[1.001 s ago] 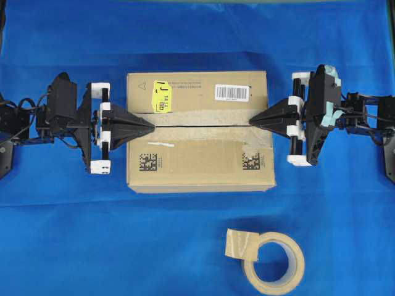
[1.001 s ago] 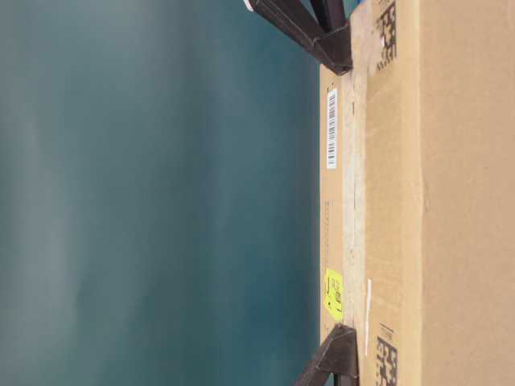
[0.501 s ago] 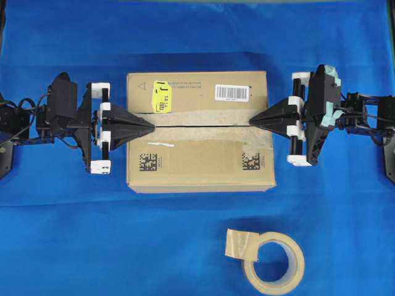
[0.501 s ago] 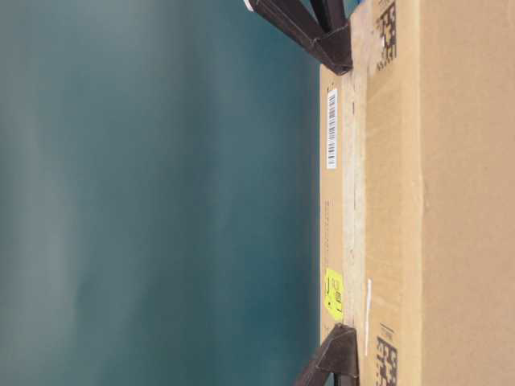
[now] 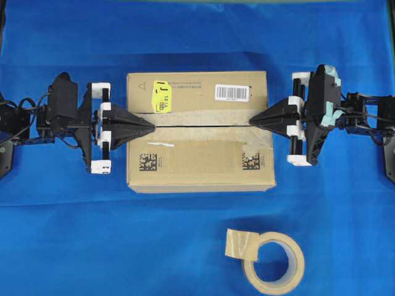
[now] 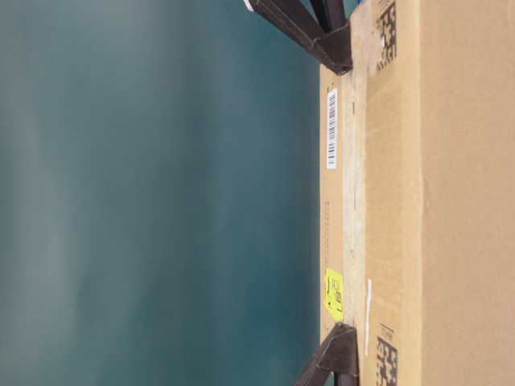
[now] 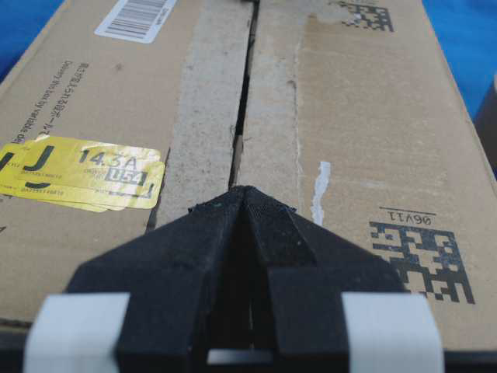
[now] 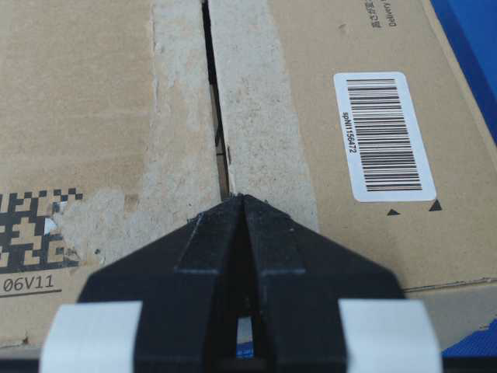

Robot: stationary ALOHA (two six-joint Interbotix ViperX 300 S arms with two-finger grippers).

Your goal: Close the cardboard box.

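**Two pinched pincers on a box with its flaps down**

We see the left gripper (image 5: 150,126) at centre-left of the overhead frame and the right gripper (image 5: 253,121) at centre-right, each with fingers pressed together into a point, holding nothing. Both tips rest over the ends of the seam on top of the cardboard box (image 5: 199,160), which sits in the middle of the frame on the blue cloth (image 5: 92,234).

The box is brown and corrugated, its two top flaps lying flat and meeting along a narrow dark gap edged by pale, torn strips. A yellow sticker (image 5: 162,97) sits at its upper left, a white barcode label (image 5: 232,92) at upper right, and black square codes (image 5: 147,161) along the lower flap.

In the table-level view the picture lies sideways and the box is cut off at the right edge; only finger ends show. A tape roll (image 5: 273,261) lies at lower right.
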